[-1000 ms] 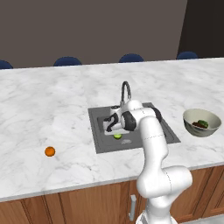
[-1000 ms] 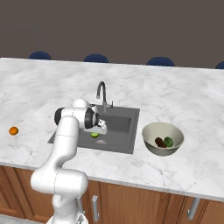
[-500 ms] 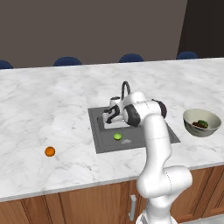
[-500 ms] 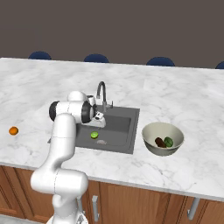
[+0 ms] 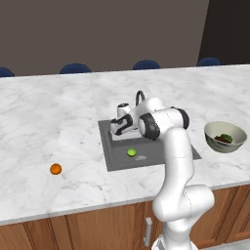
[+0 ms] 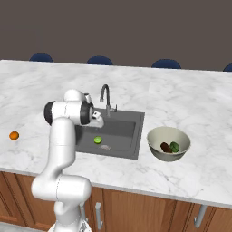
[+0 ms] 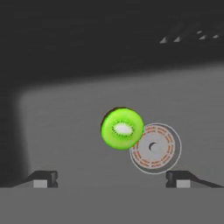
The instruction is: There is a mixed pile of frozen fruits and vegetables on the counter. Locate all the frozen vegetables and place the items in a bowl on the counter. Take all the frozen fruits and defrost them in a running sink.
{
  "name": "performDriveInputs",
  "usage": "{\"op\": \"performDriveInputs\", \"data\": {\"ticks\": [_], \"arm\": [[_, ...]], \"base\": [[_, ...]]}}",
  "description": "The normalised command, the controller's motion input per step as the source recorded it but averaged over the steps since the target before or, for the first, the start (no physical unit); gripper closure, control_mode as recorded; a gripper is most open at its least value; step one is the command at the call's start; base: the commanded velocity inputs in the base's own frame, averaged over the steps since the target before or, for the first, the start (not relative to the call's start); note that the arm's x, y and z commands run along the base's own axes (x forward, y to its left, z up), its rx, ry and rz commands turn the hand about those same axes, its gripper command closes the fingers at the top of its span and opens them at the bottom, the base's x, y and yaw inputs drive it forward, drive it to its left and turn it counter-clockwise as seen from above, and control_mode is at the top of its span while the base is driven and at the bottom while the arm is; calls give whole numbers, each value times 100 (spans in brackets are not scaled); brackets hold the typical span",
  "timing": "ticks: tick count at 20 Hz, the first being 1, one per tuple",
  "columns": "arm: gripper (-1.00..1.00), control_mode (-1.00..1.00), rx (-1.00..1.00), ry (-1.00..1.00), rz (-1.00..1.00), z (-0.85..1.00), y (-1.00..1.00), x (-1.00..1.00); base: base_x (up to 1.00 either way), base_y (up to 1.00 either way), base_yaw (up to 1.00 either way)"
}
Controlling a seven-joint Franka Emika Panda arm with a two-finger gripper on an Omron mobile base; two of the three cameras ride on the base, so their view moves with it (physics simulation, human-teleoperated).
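In the hand view the end effector [image 7: 111,177] stands with jaws wide apart and empty above the dark grey square sink basin [image 7: 65,131]; the bright lime-green round fruit slice with a paler centre [image 7: 122,128] lies free on the basin floor, touching the round drain [image 7: 154,148] at its 10 o'clock. From the left base view the small orange ball [image 5: 55,169] rests alone on the white marble counter [image 5: 49,112], well apart at the sink's 9 o'clock. At the sink's 3 o'clock, the pale beige-grey bowl [image 6: 156,136] holds the dark brown oblong piece [image 6: 166,147] and the dark green glossy oval [image 6: 174,146]. The orange ball looks light, hard and liable to roll; a grip across its widest middle seems safest
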Motion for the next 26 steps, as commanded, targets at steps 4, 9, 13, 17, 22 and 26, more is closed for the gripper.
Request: {"op": "performDriveInputs", "data": {"ticks": [4,9,13,17,22,26], "arm": [[-100,-100,0,0,0,76,8,-30],[-100,-100,0,-1,0,65,23,-45],[-100,-100,0,-4,0,81,18,-51],[-100,-100,1,-6,0,69,23,-50],[-100,-100,0,-8,4,30,48,-52],[-100,-100,-2,-5,14,36,73,-48]], "base": [[0,0,0],[0,0,0],[0,0,0],[0,0,0],[0,0,0],[0,0,0]]}}
